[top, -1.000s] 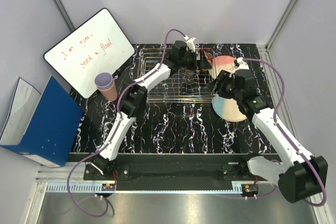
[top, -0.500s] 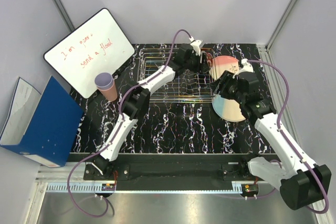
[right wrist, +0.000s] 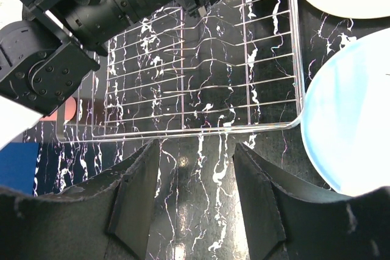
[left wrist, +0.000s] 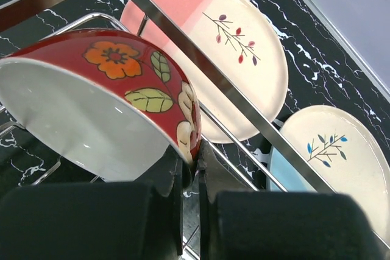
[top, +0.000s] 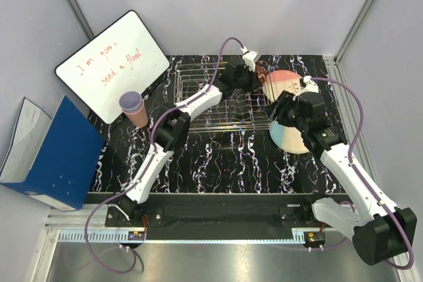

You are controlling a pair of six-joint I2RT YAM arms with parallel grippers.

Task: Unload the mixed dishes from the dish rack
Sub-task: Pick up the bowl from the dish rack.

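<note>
Left gripper (left wrist: 192, 160) is clamped tight on the rim of the red bowl (left wrist: 116, 68), one finger inside the wall and one outside. The bowl sits tipped on its side in the far right corner of the dish rack (right wrist: 183, 131), just inside the top rail, with its white inside facing the left wrist camera and the flower and leaf pattern on top.

Both plates are out of the rack, lying flat on the table (top: 225, 163) just to its right. The pink plate (left wrist: 234, 59) is the farther one, right next to the corner where the bowl is. The blue plate (left wrist: 341, 168) is nearer the arms.

Right gripper (right wrist: 196, 202) hangs over the near right corner of the rack with its fingers spread apart and nothing between them; the blue plate is just off to its right.

The lavender cup (top: 129, 102) and salmon cup (top: 139, 117) are stacked together at the left edge of the table, well away from the rack, beside the whiteboard (top: 112, 64). I can't tell which one is nested in which.
</note>
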